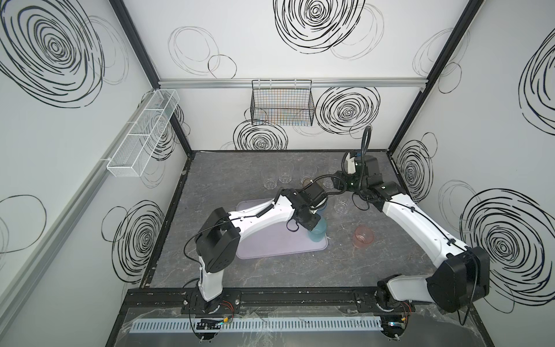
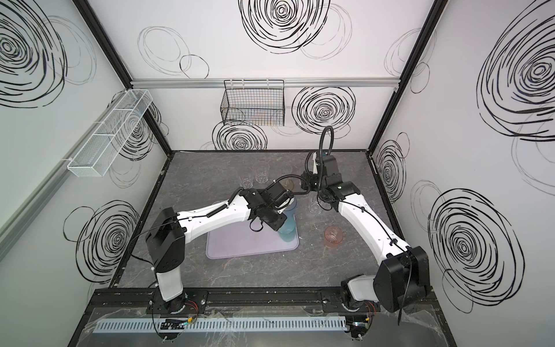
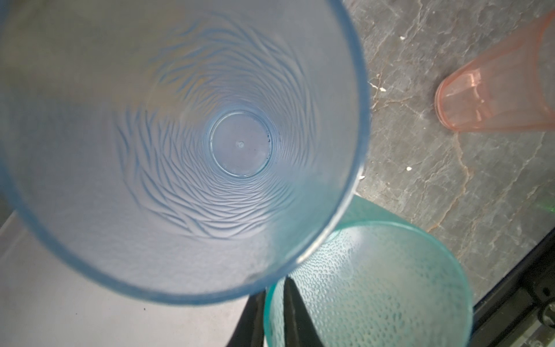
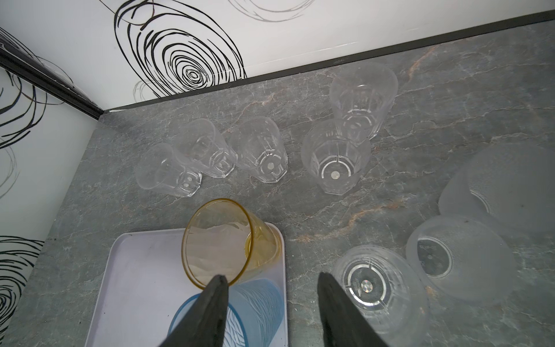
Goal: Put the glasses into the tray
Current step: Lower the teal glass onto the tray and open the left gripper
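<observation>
The lilac tray (image 1: 270,245) lies flat near the middle of the tabletop (image 1: 240,285), partly under the left arm. Three tall glasses stand upright along its right edge. The teal glass (image 1: 317,233) is at the near corner, the blue glass (image 3: 180,144) is just behind it, and the amber glass (image 4: 231,240) is at the far corner. The left gripper (image 3: 271,303) hangs over the blue and teal rims. Its two dark fingers (image 3: 295,318) sit close together at the edge of the wrist view, and I cannot tell whether they pinch anything. The pink glass (image 1: 364,235) stands off the tray to its right, on the bare surface. The clear glasses (image 4: 261,150) stand in a loose row near the back wall, and a few frosted and ribbed ones (image 4: 459,258) are grouped further right. The right gripper (image 4: 271,282) hovers between tray and clear glasses with its jaws spread wide and nothing between them. The tabletop is dark grey stone-look laminate with pale and rusty veins and a few white specks. White walls (image 1: 315,60) scrawled with black spirals close it in on three sides, joined by black frame posts (image 1: 432,75). An aluminium rail (image 1: 360,81) runs along the back wall and carries a black wire basket (image 1: 282,105). A white mesh basket (image 1: 144,132) with compartments hangs on the left wall. A pale slotted cable duct (image 1: 300,326) runs along the front, just below the arms' bases.
</observation>
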